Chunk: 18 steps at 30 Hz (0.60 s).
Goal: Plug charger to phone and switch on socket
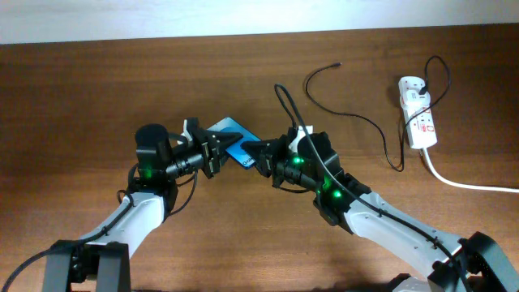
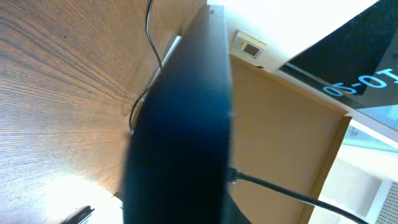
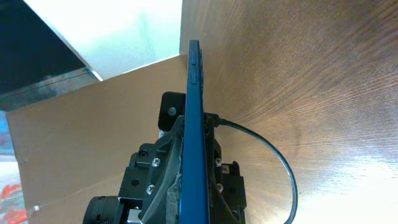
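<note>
The largest characters that show stand in the left wrist view, far right and high: pale blue signs, tilted, on a dark panel point(image 2: 348, 59), looking like a zero, a dash, a zero and part of an H, though blur and the frame edge make this uncertain. In the overhead view, the small red markings on the white socket point(image 1: 418, 112), far right on the table, are too small to read. The same goes for anything on the blue screen of the phone point(image 1: 232, 135) near the middle.
</note>
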{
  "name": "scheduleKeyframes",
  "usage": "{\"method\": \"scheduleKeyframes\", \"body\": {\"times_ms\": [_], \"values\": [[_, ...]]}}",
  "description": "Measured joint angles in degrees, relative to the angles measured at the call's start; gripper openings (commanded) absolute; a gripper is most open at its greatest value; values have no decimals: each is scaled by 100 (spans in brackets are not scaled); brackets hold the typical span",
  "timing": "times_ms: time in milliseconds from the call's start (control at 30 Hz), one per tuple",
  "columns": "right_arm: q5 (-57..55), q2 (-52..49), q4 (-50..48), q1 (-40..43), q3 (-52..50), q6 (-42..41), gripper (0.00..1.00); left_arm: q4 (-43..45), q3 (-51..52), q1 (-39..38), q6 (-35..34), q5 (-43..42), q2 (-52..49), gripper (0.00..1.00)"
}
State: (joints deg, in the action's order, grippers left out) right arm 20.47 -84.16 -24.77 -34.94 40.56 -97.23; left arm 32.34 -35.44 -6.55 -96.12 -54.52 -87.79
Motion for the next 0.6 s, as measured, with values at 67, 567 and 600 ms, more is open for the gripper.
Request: {"method": "scheduleKeyframes", "body": {"times_ms": [67,567,600], "values": [[0,0,2,0,0,-48,23,0,0,-4,0,13,0,0],[-2245,-2,3536,706,498,4551,98,-2715,-2,146,1784,916,-31,0],[-2337,-2,3899,914,817,4787,98,-2741,-2,271,1902,922,-31,0]]}}
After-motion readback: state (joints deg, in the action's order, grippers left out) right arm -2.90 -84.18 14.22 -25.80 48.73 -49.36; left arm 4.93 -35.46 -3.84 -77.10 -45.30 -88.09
